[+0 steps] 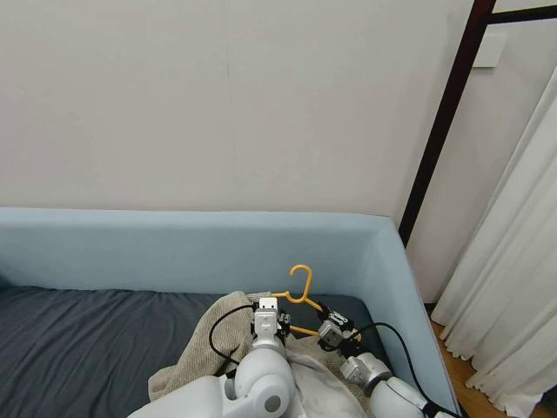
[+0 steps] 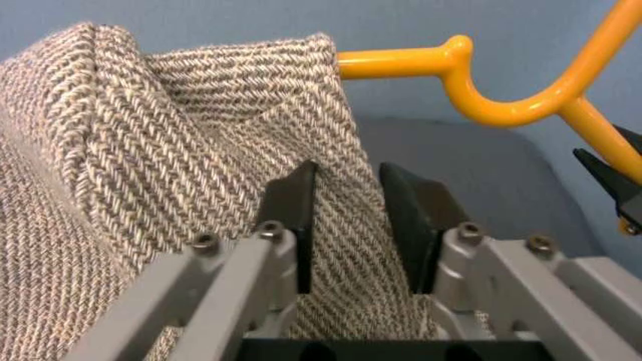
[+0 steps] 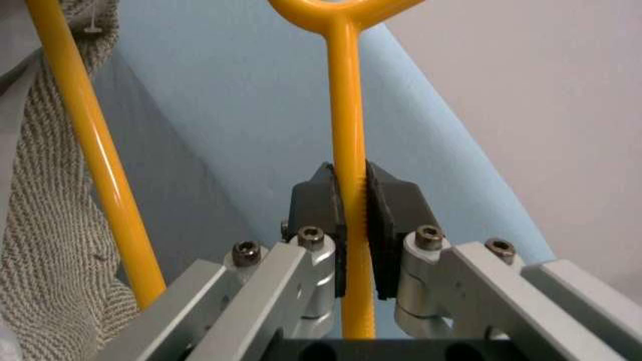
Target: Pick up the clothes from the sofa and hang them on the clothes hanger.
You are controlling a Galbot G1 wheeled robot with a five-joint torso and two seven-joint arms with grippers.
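A beige knitted garment [image 1: 213, 344] lies crumpled on the sofa's dark seat, with a yellow plastic hanger [image 1: 300, 286] sticking out of its collar end. My left gripper [image 1: 268, 319] is closing on a fold of the garment [image 2: 201, 150], and the weave lies between its dark pads [image 2: 296, 226]. The hanger's hook [image 2: 482, 94] curves just beyond that fold. My right gripper [image 1: 335, 331] is shut on the hanger's right shoulder bar, with its ribbed pads [image 3: 386, 218] on either side of the rod. A second yellow bar [image 3: 95, 165] runs beside the garment's edge.
The light blue sofa [image 1: 218, 248] has a back and a right armrest [image 1: 396, 287] close behind the grippers. A dark rack pole [image 1: 444, 122] stands against the wall at the right. White curtains [image 1: 513, 287] hang beyond it over a wooden floor.
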